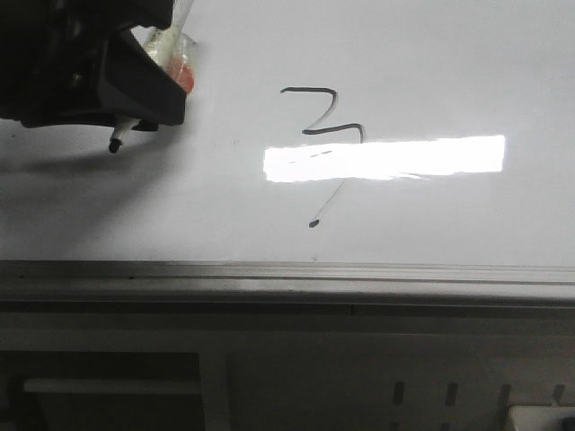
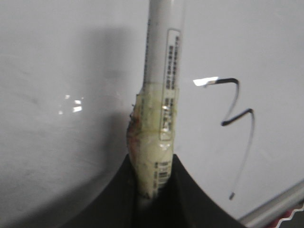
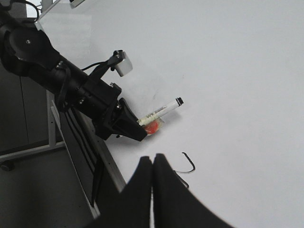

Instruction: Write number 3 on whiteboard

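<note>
In the front view, the thin dark hand-drawn number 3 (image 1: 323, 126) sits near the middle of the big shiny white whiteboard (image 1: 449, 63), with a faint tail ending in a dot lower down. A bright strip of light crosses it. At the upper left, the black left gripper (image 1: 148, 99) holds a white marker pen with a black tip (image 1: 121, 135); the tip seems to hang just above the board.

In the left wrist view, the pen runs up the middle, wrapped in yellowish tape (image 2: 154, 142) and squeezed between the black fingers (image 2: 190, 199). The 3 is at the right.

In the right wrist view, the right gripper (image 3: 152, 164) at the bottom middle has its two black fingers pressed together, holding nothing. The left arm (image 3: 71, 85) holds the pen at the middle left.
</note>
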Robot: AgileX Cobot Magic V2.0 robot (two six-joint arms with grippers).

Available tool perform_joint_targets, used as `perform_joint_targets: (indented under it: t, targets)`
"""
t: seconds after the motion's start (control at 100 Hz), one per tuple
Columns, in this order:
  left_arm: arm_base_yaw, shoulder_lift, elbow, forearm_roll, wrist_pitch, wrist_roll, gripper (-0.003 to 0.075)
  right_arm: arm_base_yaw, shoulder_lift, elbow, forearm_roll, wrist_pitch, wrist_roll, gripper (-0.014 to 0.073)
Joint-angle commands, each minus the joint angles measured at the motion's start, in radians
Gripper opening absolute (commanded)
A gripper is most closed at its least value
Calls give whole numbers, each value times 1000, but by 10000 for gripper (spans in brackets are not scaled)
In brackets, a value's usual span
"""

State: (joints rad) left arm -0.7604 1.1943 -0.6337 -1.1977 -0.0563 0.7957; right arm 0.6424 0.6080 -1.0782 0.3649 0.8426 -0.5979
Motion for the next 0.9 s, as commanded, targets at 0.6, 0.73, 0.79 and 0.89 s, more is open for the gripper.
perform_joint_targets:
  t: [0.6,0.73,0.79,0.89]
  targets:
    - [-1,125,-36,-100,-176,-9,-20,-6,6,76,4,-128,5,-62]
    - [-1,125,-36,-100,-184,-9,-20,-6,6,76,4,-150,5,-62]
    - [-1,125,-36,-100,-201,-9,-20,-6,6,76,4,-162,5,-62]
    - [-1,125,-36,-100,-232,-9,-20,-6,6,76,4,-167,5,-62]
